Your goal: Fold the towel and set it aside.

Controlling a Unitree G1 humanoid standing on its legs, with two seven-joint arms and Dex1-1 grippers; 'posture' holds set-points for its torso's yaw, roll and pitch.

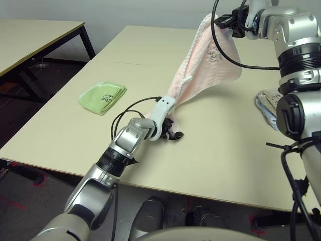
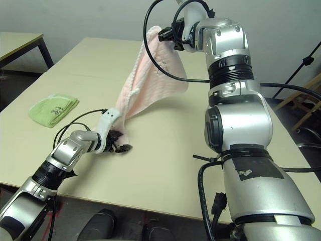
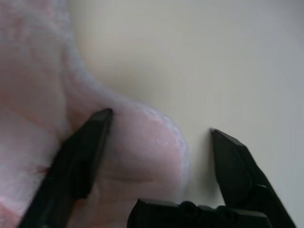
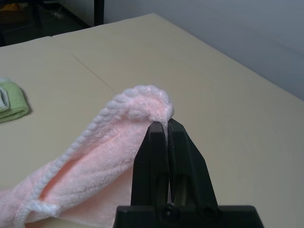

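The right pincer [image 4: 167, 124] is clamped on a corner of the pink towel [image 1: 200, 65], holding it high above the far half of the counter [image 1: 220, 150] so the cloth hangs in a slanting drape. Down near the counter's middle, toward its near edge, the left pincer [image 3: 159, 126] stands wide, its fingers [image 3: 83, 152] straddling the towel's low end without pinching it, probably ready to take the opposite corner for a fold. A green folded towel [image 1: 103, 96] lies toward the left edge.
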